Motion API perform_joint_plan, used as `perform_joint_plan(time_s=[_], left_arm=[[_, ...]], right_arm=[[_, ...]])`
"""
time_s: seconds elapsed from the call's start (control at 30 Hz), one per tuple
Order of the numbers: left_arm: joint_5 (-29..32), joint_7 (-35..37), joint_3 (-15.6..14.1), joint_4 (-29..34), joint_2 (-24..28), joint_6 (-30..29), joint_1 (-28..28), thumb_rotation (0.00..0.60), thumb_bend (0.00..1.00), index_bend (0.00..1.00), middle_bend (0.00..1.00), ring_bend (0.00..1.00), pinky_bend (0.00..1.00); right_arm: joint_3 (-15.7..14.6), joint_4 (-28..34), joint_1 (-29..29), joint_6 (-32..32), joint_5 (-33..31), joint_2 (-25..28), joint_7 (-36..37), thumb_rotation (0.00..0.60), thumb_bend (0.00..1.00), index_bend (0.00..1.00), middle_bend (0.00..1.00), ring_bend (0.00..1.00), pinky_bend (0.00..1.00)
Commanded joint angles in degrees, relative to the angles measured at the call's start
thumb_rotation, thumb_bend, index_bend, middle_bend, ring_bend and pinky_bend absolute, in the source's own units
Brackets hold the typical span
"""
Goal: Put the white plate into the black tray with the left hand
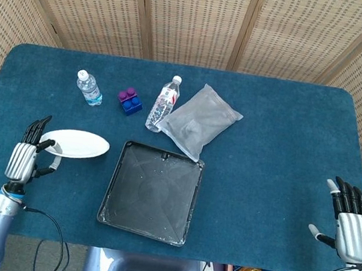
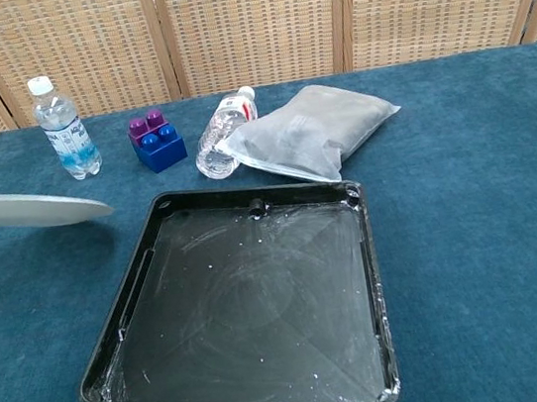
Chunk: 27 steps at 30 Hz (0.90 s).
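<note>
White plate [image 1: 75,143] first, way out at nine o'clock above the blue cloth, and the left hand [image 1: 23,156] has it pinched at its near-left rim, thumb on one face, fingers pointing up behind! It's off the table, seen almost edge-on from the chest camera, hanging just left of the black tray [image 1: 151,191] and not over it. That tray sits at six o'clock, smeared and scratched inside, a small knob on its far wall. Up at eleven o'clock stands an upright water bottle [image 1: 88,87], then a blue and purple toy brick [image 1: 129,100], then a second water bottle [image 1: 163,103] lying on its side, its body touching a grey pouch [image 1: 198,120] at twelve. The pouch's near corner lies just beyond the tray's far edge. Between plate and tray, only bare cloth. Far over at four o'clock, the right hand [image 1: 351,227] rests apart from everything, fingers spread, holding nothing.
</note>
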<state>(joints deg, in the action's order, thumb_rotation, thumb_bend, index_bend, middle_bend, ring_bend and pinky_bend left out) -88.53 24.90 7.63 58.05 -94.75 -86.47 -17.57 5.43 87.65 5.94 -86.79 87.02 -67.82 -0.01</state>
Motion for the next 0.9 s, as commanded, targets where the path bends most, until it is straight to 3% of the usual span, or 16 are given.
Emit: perform_joint_plan(time_s=[0.03,0.3,0.53,0.7,0.9], left_arm=[[-1.54,-1.33,2.24,6.73,3.75,-2.51,-1.74,0.6,0.46,0.77,0.0,0.0,0.0],[-5.53,-7.8,3.49,18.51,6.17,-4.84,-4.37,0.6,0.46,0.78,0.0,0.0,0.0],[-11.19,-10.96,-0.53,24.96,5.38,-1.96,-7.03,0.6,0.46,0.78,0.0,0.0,0.0],[-14.08,-14.76,-4.35,25.31,2.63,0.29,-7.64,0.6,0.46,0.78,0.0,0.0,0.0],[-13.89,-16.55,-7.02,20.01,-4.22,3.31,-7.99,0.6,0.46,0.78,0.0,0.0,0.0]], right_arm=[[0.03,0.01,0.02,-0.01,-0.02,-0.01,-0.01,0.6,0.0,0.01,0.0,0.0,0.0],[0.23,-0.06,0.05,0.2,-0.55,0.05,0.05,0.6,0.0,0.01,0.0,0.0,0.0],[0.33,-0.17,0.11,0.53,-0.98,0.15,0.18,0.6,0.0,0.01,0.0,0.0,0.0],[0.49,-0.25,0.12,0.88,-1.66,0.2,0.1,0.6,0.0,0.01,0.0,0.0,0.0],[0.43,-0.11,0.16,1.32,-1.96,0.4,0.09,0.6,0.0,0.01,0.0,0.0,0.0]])
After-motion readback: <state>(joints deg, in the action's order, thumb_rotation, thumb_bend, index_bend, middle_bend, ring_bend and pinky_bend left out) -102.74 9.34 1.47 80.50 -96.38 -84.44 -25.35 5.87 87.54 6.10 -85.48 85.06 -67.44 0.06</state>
